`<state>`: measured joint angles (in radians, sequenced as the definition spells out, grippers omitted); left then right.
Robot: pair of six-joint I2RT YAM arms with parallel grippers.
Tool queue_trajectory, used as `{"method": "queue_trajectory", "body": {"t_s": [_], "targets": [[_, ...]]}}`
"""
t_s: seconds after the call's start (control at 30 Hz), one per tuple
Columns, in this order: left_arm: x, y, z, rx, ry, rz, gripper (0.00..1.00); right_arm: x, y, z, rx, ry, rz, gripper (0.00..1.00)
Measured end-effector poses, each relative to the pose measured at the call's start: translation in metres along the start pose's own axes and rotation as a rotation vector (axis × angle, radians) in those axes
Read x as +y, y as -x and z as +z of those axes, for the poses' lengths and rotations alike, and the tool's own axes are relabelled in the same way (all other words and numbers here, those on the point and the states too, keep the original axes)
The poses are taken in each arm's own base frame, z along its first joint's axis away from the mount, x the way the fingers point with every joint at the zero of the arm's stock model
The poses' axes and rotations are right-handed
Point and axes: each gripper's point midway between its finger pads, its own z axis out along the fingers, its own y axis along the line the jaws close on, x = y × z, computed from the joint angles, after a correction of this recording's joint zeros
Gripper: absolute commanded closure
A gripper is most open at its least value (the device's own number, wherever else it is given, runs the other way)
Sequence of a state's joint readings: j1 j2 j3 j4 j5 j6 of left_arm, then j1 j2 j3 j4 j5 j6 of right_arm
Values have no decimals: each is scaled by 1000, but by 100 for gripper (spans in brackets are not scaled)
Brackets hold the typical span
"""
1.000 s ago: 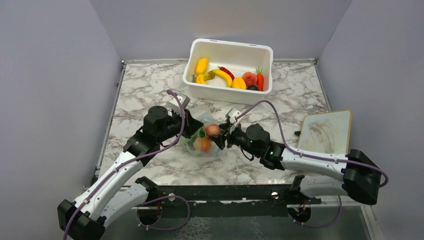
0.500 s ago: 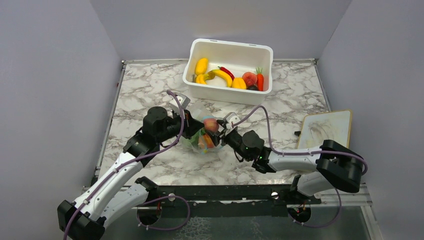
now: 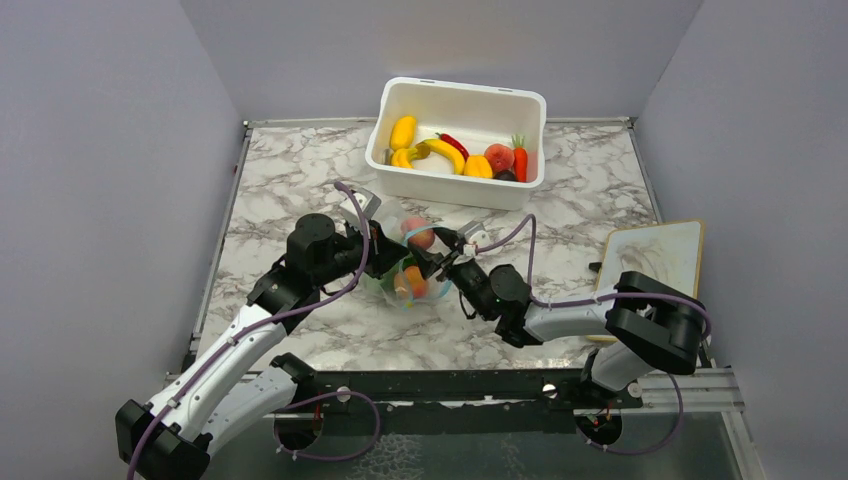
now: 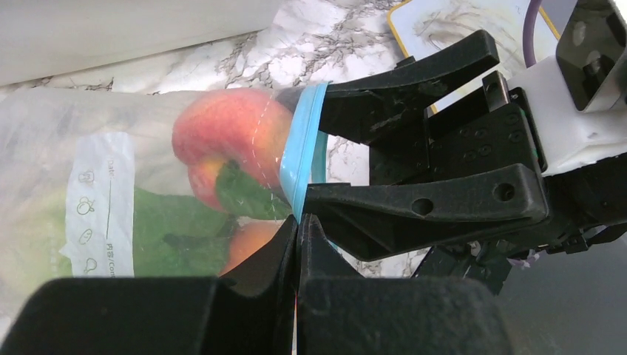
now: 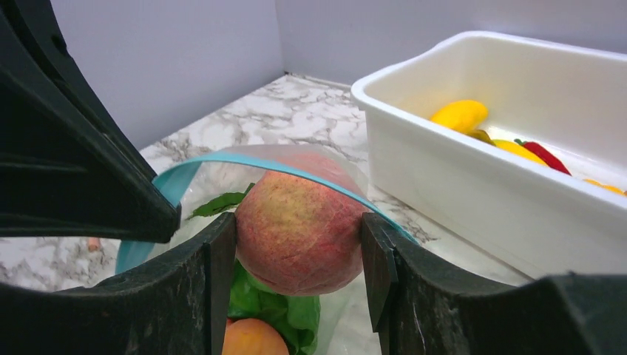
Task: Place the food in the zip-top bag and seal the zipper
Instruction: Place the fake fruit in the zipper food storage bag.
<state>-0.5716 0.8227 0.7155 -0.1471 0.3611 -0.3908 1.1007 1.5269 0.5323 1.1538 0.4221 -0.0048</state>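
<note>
Pinching the light-blue zipper (image 4: 307,140) of the zip-top bag (image 4: 96,185) between fingers pressed tightly together, the left gripper (image 4: 297,222) gripped one side of the bag's mouth at the middle of the marbled tabletop (image 3: 300,170). The strip curved away from that pinch in an open arc. Through the clear, crinkled plastic a green lettuce (image 5: 273,307) and a second peach (image 5: 251,336) lay low in the bag. Facing it from the other side, the right gripper (image 3: 432,255) reached into the mouth with its fingers clasped on either side of a pink-orange peach (image 5: 299,233), which sat right at the opening, the blue strip arching over it and the lettuce just beneath. Behind the two arms, a white tub (image 3: 460,88) stood at the far edge of the tabletop, holding a banana (image 3: 445,153), a carrot (image 3: 520,160) and other toy produce. Farther right, a wood-framed board (image 3: 655,262) lay near the tabletop's side edge, well apart from the bag.
</note>
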Motion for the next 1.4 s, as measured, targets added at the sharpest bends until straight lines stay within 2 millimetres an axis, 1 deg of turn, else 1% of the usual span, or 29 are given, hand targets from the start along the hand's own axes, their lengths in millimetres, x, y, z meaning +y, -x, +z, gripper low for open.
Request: {"method": "queue_trajectory", "body": {"t_s": [0.07, 0.13, 0.23, 0.33, 0.37, 0.4, 0.43, 0.5, 0.53, 0.6, 0.67, 0.73, 0.83, 0.97, 1.03, 1.07, 1.13, 1.17, 1.23, 1.3, 1.4], "targets": [[0, 0, 0, 0, -2, 0, 100, 0, 7, 2, -27, -1, 9, 74], [-1, 0, 0, 0, -5, 1, 100, 2, 8, 7, -42, -2, 10, 74], [-2, 0, 0, 0, -10, 2, 100, 4, -5, 13, -35, -7, -4, 71], [-2, 0, 0, 1, -14, 2, 100, 5, -27, 15, 2, -10, -23, 65], [-3, 0, 0, 1, -14, 1, 100, 6, -33, 16, 13, -10, -28, 61], [-3, 0, 0, 1, -15, 1, 100, 6, -38, 17, 21, -11, -31, 54], [-3, 0, 0, 1, -15, 1, 100, 7, -42, 17, 28, -11, -33, 44], [-3, 0, 0, 0, -15, 1, 100, 7, -43, 19, 31, -11, -32, 23], [-3, 0, 0, 0, -14, 2, 100, 8, -42, 20, 37, -11, -31, 16], [-3, 0, -1, -1, -14, 2, 100, 11, -40, 26, 83, -9, -32, 13], [0, 4, -1, -18, 3, 5, 100, 13, -31, 29, 156, -10, -32, 12], [1, 12, -3, -47, 16, 7, 100, 13, -18, 25, 212, -11, -21, 12], [-1, 17, -4, -65, 12, 1, 100, 10, 4, 11, 278, -10, 22, 14], [-2, 14, -3, -50, 12, -22, 100, 9, 32, -16, 356, 4, 104, 21], [-2, 11, -1, -37, 15, -34, 100, 7, 45, -28, 380, 6, 145, 29], [-1, 10, -1, -33, 16, -38, 100, 6, 51, -35, 389, 5, 168, 36], [0, 8, 1, -20, 21, -49, 100, 1, 63, -50, 401, -9, 229, 54], [1, 7, 2, -17, 23, -52, 100, -1, 66, -57, 408, -21, 259, 59], [1, 8, 3, -13, 24, -63, 100, -6, 68, -68, 428, -69, 343, 59], [0, 10, 3, -17, 23, -68, 100, -10, 61, -77, 451, -117, 419, 55], [-2, 14, 4, -21, 22, -73, 100, -14, 36, -93, 504, -184, 512, 52]]}}
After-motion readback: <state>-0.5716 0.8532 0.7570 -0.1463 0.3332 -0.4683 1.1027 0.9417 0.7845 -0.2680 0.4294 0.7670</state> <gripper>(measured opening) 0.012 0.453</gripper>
